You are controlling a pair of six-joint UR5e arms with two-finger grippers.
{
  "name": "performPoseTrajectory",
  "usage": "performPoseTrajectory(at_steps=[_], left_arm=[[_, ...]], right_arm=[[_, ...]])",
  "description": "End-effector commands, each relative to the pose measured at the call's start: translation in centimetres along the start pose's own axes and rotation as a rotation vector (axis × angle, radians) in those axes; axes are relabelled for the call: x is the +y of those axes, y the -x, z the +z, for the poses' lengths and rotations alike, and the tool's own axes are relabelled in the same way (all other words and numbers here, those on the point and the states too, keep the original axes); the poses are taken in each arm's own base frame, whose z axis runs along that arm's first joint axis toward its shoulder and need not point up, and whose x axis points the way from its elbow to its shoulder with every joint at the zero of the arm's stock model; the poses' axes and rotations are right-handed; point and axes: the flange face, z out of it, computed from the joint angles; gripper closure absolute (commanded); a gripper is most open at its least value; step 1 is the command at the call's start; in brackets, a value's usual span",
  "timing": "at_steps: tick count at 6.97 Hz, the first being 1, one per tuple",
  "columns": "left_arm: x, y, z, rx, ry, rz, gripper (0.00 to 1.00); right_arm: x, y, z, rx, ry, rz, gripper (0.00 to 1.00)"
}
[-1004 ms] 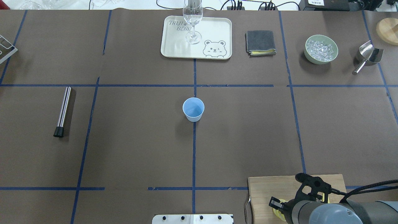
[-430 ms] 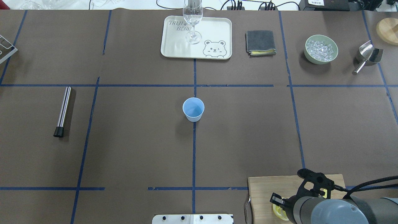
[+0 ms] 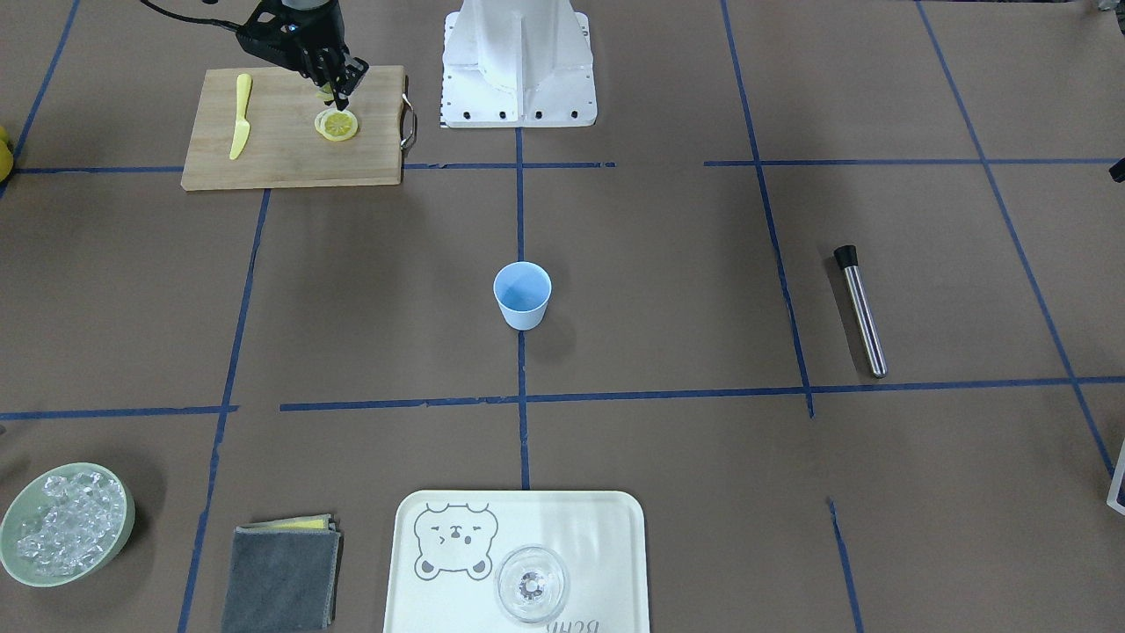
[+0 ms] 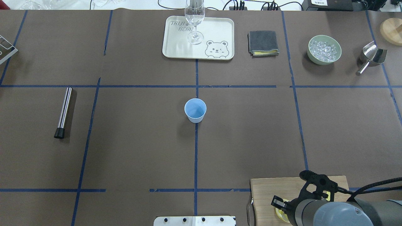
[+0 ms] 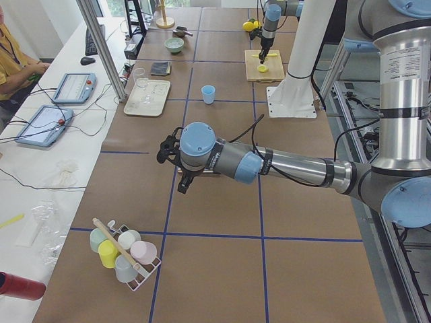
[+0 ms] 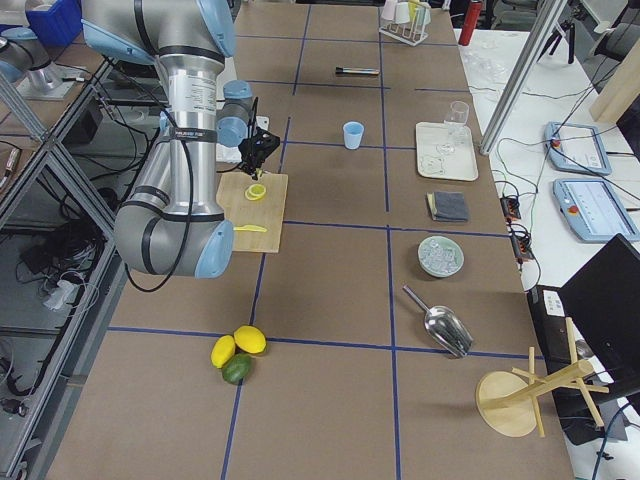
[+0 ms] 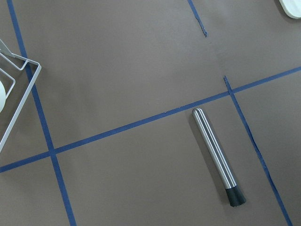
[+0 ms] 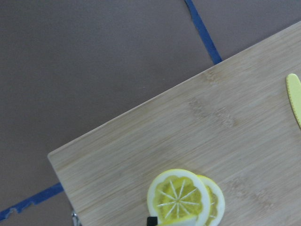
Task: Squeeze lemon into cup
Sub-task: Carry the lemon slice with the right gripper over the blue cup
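Note:
The light-blue cup (image 4: 195, 110) stands upright at the table's middle, also in the front view (image 3: 522, 294). Two overlapping lemon slices (image 3: 337, 125) lie on the wooden cutting board (image 3: 281, 149); they fill the bottom of the right wrist view (image 8: 178, 197). My right gripper (image 3: 338, 92) hangs just above them, and looks shut on another pale-yellow lemon slice (image 8: 176, 221), seen edge-on beside a black fingertip (image 8: 151, 220). My left gripper (image 5: 178, 168) shows only in the left side view, above the bare table. I cannot tell if it is open.
A yellow plastic knife (image 3: 239, 114) lies on the board. A steel muddler (image 4: 63, 111) lies at the left. At the far edge are a tray (image 4: 176, 47) with a clear glass (image 4: 194, 18), a grey cloth (image 4: 263, 43), a bowl of ice (image 4: 324, 49) and a scoop (image 4: 370, 56).
My right arm has risen a little over the cutting board. The cup and everything else have stayed put.

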Motion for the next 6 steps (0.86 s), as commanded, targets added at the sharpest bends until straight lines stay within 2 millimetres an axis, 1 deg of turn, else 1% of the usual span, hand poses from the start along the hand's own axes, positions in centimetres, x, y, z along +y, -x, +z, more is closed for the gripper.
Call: performPoseTrajectory(at_steps=[1,2,3,4,5,6], left_arm=[[0.1,0.1,0.1,-0.001,0.002,-0.001,0.00],[0.1,0.3,0.1,-0.001,0.003,-0.002,0.00],[0.1,0.1,0.1,-0.001,0.002,0.000,0.00],[0.1,0.1,0.1,-0.001,0.002,0.000,0.00],[0.1,0.1,0.0,-0.001,0.001,0.000,0.00],[0.1,0.1,0.0,-0.001,0.001,0.000,0.00]], right_arm=[[-0.5,4.7,-2.4,-0.048,0.005,0.043,0.78],[-1.6,8.2,-4.2,-0.084,-0.010,0.053,0.78],[-3.1,12.0,-6.1,-0.140,-0.027,0.074,0.77],[-5.2,15.2,-7.4,-0.173,-0.022,0.118,0.77],[-7.9,17.2,-8.8,-0.191,-0.007,0.139,0.77],[-9.6,19.6,-9.0,-0.204,-0.031,0.124,0.77]])
